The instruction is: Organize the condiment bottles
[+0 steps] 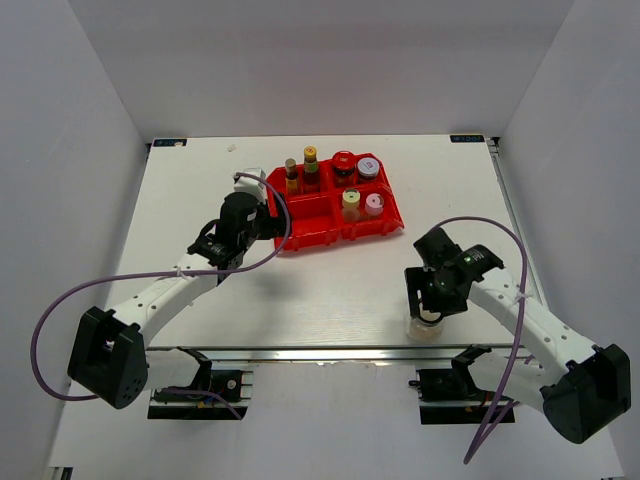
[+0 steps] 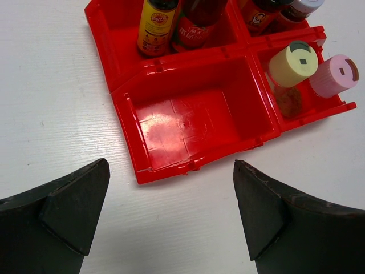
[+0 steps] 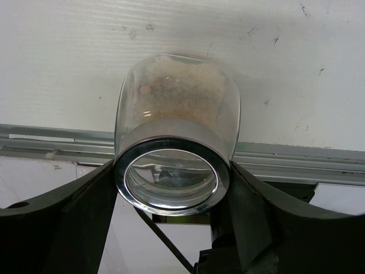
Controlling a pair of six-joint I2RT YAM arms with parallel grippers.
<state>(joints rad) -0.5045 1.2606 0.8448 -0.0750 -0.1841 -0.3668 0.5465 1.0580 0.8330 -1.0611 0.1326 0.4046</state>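
Left end effector (image 2: 170, 171) hangs released just short of the tray's (image 2: 124, 131) one vacant near-left bin; six bottles (image 1: 311, 168) fill the other three. Far right, at the bench's (image 1: 330, 290) near edge, my right end effector (image 3: 172, 185) grips the last jar (image 3: 177, 97) by its silver lid. I judge this the final pickup: next I hold still, then open the gripper, the jar still at the near edge.

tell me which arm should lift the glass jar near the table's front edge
Right: the right gripper brackets the silver-lidded jar, touching its lid on both sides. The left gripper hangs open far off, facing the empty compartment of the red tray.
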